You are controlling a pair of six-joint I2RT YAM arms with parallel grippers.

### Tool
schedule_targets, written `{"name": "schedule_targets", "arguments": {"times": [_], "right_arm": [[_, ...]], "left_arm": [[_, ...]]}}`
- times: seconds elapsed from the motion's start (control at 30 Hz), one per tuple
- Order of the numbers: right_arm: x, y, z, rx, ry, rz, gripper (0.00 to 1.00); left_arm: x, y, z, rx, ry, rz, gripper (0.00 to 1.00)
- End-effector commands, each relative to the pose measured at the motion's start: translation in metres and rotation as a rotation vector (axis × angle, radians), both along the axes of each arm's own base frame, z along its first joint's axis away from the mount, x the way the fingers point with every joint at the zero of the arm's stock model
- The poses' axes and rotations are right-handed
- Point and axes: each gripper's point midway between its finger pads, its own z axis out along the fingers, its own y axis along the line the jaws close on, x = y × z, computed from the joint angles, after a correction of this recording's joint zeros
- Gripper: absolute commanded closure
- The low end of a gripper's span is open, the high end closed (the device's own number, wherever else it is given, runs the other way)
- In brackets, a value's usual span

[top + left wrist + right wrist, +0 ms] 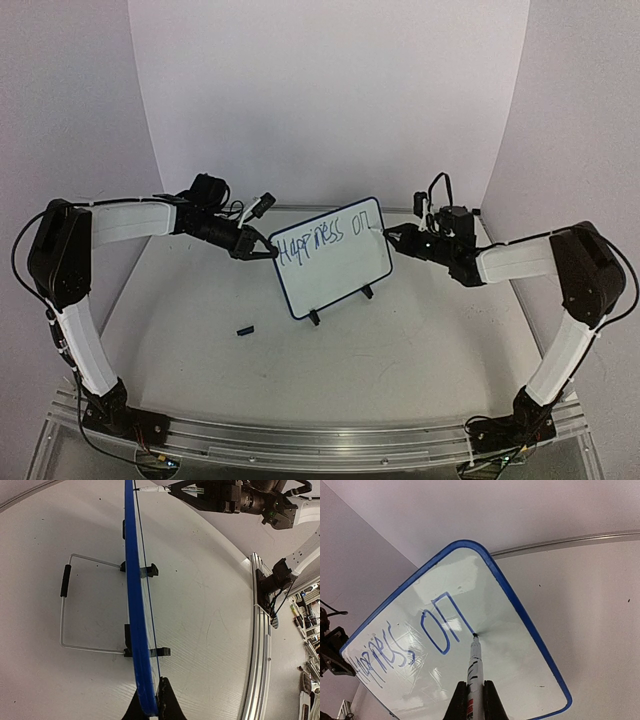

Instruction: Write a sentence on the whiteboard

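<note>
My left fingers (136, 709) pinch the whiteboard (345, 272) by its edge, upright on the desk (430, 345), my right fingers (458, 702) clamp the marker (475, 665), its tip on the board after "on", and I fear that pressing hard could tilt the board and skew the sentence (312, 240).

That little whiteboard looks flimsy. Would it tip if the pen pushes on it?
Probably, left alone: the whiteboard is thin and stands on small clip feet. The left gripper clamping its edge likely steadies it. It looks stiff, showing no bend under the marker.
</note>
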Motion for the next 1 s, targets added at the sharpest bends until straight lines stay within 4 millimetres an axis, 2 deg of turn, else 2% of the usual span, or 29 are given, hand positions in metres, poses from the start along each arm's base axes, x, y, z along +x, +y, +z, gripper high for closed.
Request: {"name": "schedule_targets", "arguments": {"times": [0.0, 0.17, 0.3, 0.47, 0.73, 0.97], "right_arm": [[-0.007, -0.006, 0.039, 0.033, -0.083, -0.006, 1.00], [-0.033, -0.008, 0.063, 0.042, -0.140, 0.045, 1.00], [-0.057, 0.005, 0.068, 0.036, -0.154, 0.136, 1.00], [-0.085, 0.036, 0.058, -0.011, -0.153, 0.241, 1.00], [-0.127, 0.101, 0.040, -0.041, -0.148, 0.375, 1.00], [-0.149, 0.136, 0.026, -0.033, -0.144, 0.426, 1.00]], "left_arm": [[-0.008, -0.001, -0.021, 0.094, -0.005, -0.016, 1.00], [-0.007, -0.001, -0.020, 0.093, -0.005, -0.010, 1.00], [-0.007, -0.002, -0.020, 0.090, -0.004, -0.009, 1.00], [-0.007, -0.001, -0.020, 0.091, -0.003, -0.007, 1.00], [-0.007, -0.002, -0.019, 0.090, -0.005, -0.006, 1.00], [-0.007, -0.001, -0.017, 0.090, -0.010, -0.004, 1.00]]}}
